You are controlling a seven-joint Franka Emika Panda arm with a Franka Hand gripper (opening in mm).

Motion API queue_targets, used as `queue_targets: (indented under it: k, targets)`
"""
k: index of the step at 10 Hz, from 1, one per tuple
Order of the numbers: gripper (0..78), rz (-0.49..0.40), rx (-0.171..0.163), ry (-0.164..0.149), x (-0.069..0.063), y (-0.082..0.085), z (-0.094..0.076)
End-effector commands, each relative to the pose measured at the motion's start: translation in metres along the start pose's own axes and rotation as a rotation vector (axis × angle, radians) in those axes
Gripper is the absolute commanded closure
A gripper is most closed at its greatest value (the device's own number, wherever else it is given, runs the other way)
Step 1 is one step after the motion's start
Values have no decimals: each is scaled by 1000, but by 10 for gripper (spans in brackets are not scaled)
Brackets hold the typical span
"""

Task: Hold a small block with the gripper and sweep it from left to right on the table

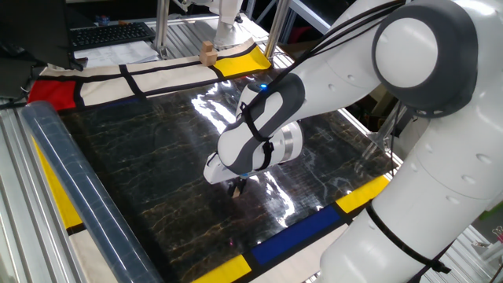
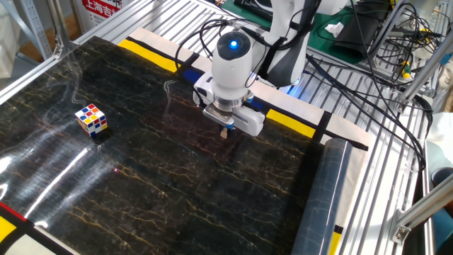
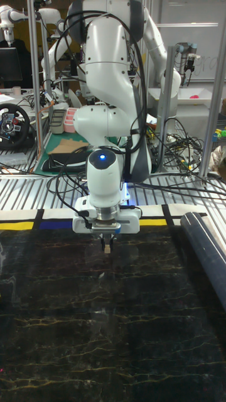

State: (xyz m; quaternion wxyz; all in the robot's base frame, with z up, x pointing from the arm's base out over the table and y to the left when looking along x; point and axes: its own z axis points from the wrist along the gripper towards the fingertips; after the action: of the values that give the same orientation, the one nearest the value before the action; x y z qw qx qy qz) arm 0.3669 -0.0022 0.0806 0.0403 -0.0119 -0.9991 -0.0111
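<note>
Broad black marble table [image 2: 106, 191] lying bare ahead for sweeping, gripper [image 3: 107, 244] lowered just over it near the yellow border, narrowed tight around small block [image 3: 108, 249] so as to drag it across.

Robotics lab. Evidence: big white Franka arm [image 3: 113, 69] on an aluminium-extrusion frame [image 2: 386, 177], cable bundles [image 2: 382, 49] running loose over the slats, second white robot arm [image 3: 7, 17] in the back, another arm [image 3: 188, 59] by a whiteboard. Desk with keyboard [image 1: 110, 33], a steering-wheel controller [image 3: 14, 129], parts trays [image 3: 59, 119]. Test table [image 2: 141, 177] is black marble-look sheet with taped colour panels.
</note>
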Motion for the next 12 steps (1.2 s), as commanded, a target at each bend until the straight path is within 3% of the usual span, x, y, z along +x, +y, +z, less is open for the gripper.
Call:
queue_targets:
  k: [1, 5, 8, 12]
  targets:
    - [764, 0, 11, 16, -1, 0, -1]
    - [764, -31, 8, 3, -1, 0, 0]
    - [764, -26, -7, -17, -8, 10, 26]
    - [764, -23, -20, -19, -10, 11, 30]
